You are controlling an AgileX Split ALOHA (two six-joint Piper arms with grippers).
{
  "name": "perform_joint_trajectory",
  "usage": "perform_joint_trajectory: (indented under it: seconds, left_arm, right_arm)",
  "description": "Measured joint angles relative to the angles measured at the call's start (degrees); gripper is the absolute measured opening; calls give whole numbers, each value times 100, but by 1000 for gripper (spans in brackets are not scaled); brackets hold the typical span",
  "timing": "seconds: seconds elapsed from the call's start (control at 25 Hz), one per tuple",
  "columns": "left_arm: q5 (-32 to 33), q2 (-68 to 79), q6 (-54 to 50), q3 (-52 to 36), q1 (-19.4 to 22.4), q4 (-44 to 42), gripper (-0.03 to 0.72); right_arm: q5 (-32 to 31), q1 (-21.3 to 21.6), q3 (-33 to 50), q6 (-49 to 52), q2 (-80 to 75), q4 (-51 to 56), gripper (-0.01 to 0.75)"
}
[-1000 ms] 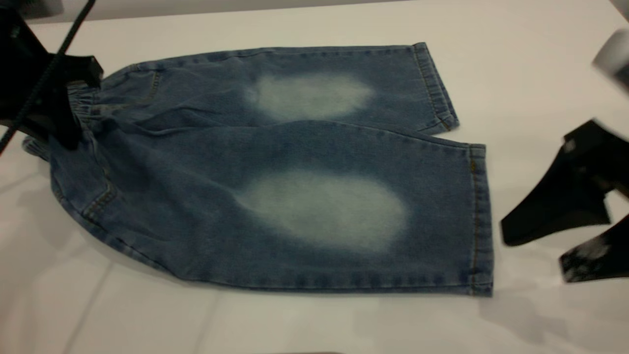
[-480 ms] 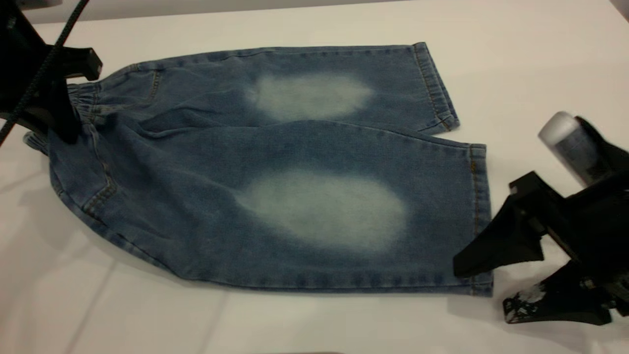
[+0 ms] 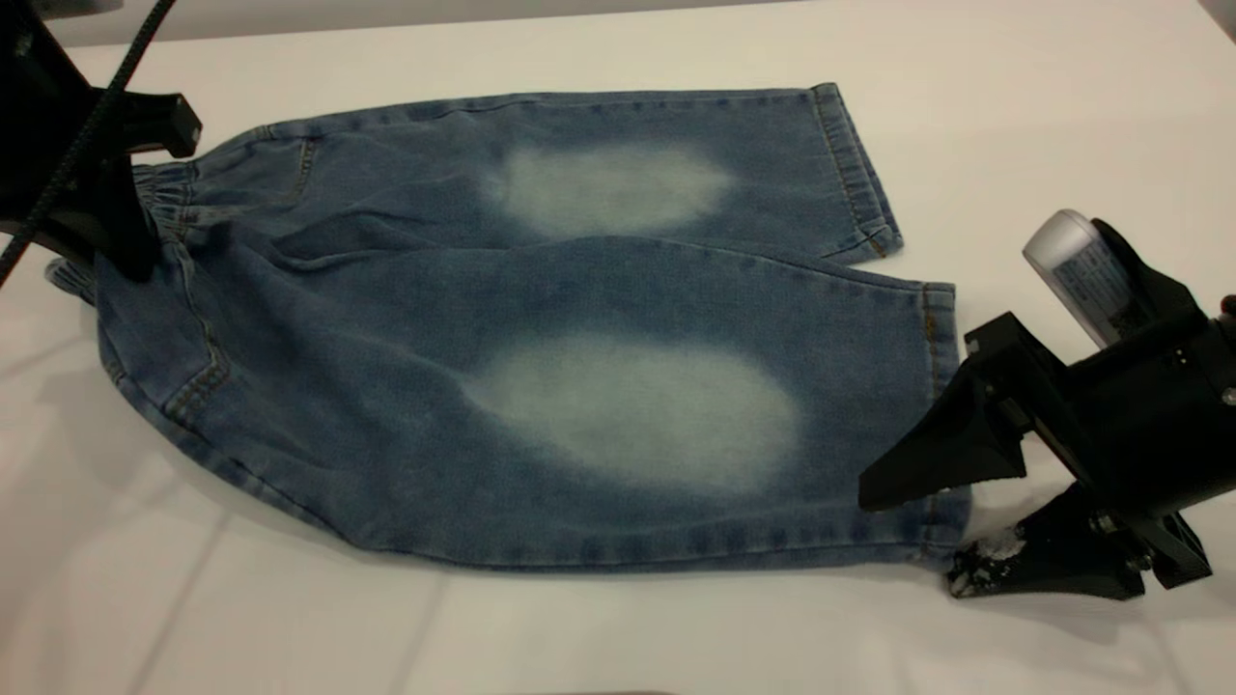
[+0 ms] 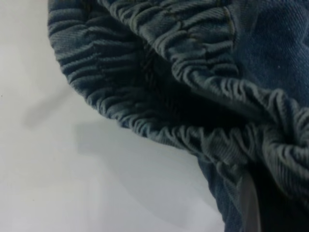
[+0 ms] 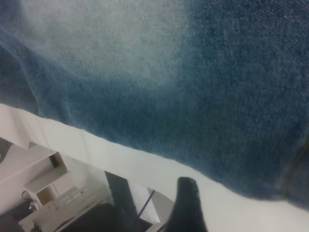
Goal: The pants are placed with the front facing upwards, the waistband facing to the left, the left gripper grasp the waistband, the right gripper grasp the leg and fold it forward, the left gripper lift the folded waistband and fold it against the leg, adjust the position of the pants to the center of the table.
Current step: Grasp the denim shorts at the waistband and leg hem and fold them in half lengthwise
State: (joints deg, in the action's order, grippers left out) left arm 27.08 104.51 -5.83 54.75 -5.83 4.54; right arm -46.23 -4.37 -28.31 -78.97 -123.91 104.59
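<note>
The blue denim pants [image 3: 541,328] lie flat on the white table [image 3: 1014,125], legs pointing right. The gathered waistband [image 3: 164,198] is at the left, bunched and a little raised. My left gripper [image 3: 130,256] is shut on the waistband [image 4: 159,58], and one finger [image 4: 248,203] presses into the ruffles. My right gripper [image 3: 908,542] is open at the near leg's hem [image 3: 944,405]. Its upper finger [image 3: 927,463] lies over the hem corner and its lower finger [image 3: 1024,569] rests on the table beside it. The right wrist view shows denim [image 5: 183,77] and one fingertip [image 5: 187,198].
White tabletop surrounds the pants in front and to the right. The far leg's hem [image 3: 859,174] lies behind the right gripper. The table's back edge [image 3: 386,24] runs along the top. Pale shelving [image 5: 43,188] shows beyond the table's near edge.
The right gripper has come in from the right and dropped, so its open fingers now straddle the near leg's hem corner. The left gripper kept its hold on the waistband.
</note>
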Motion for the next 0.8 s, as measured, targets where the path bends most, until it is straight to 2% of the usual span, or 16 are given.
perform_joint_trajectory:
  seconds: [0.12, 0.32, 0.36, 0.6, 0.8]
  left_arm:
    - [0, 0, 0, 0, 0, 0, 52]
    - [0, 0, 7, 0, 0, 0, 53]
    - [0, 0, 7, 0, 0, 0, 53]
    - [99, -45, 2, 0, 0, 11, 53]
    - [305, -362, -9, 0, 0, 31, 55]
  right_arm:
    - [128, 0, -166, 32, -20, 0, 379]
    - [148, 0, -392, 156, -58, 6, 83]
    - [54, 0, -415, 161, -58, 6, 51]
    - [-933, 16, -435, 207, 61, 6, 27]
    - [-1696, 16, -714, 730, 343, -13, 27]
